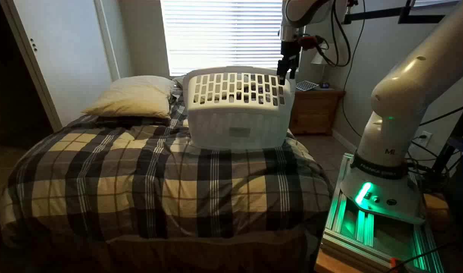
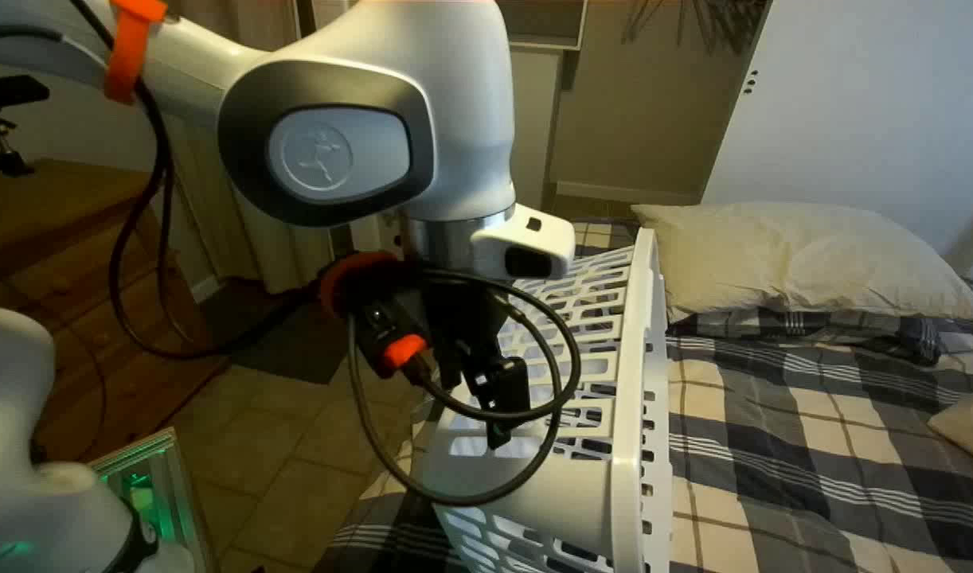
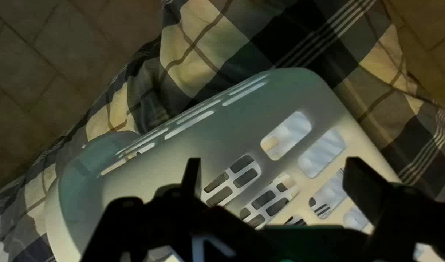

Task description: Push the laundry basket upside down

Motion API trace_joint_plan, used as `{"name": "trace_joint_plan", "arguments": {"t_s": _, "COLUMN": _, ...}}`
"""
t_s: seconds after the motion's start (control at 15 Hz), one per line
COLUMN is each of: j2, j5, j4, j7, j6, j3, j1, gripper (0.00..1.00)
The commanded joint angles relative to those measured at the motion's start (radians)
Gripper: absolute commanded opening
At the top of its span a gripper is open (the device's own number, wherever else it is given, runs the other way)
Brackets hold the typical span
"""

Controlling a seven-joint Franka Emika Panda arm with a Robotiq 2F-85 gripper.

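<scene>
We find the laundry basket on its side on the bed, centre of frame in an exterior view; the gripper, spread, is at its slotted upper face, contact unclear; we judge positioning in hand; next, a push tipping it rim-down.

From well back, an exterior view faces the window beyond the basket; an exterior view looks close past the arm. Both share basket and pillow. The dim wrist view looks down, seemingly over the basket's corner.
</scene>
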Motion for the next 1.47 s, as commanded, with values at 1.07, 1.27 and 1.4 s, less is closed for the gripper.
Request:
{"name": "trace_joint_plan", "arguments": {"t_s": 1.07, "j2": -0.125, "j5": -0.135, "j4": -0.289, "j7": -0.001, "j6": 0.345, "j3": 0.235, "j1": 0.167, "gripper": 1.00}}
{"name": "trace_joint_plan", "arguments": {"t_s": 1.27, "j2": -0.048, "j5": -0.161, "j4": -0.272, "j7": -0.011, "j6": 0.447, "j3": 0.266, "j1": 0.183, "gripper": 0.74}}
{"name": "trace_joint_plan", "arguments": {"t_s": 1.4, "j2": 0.010, "j5": -0.223, "j4": -0.272, "j7": -0.002, "j6": 0.563, "j3": 0.290, "j1": 0.161, "gripper": 0.59}}
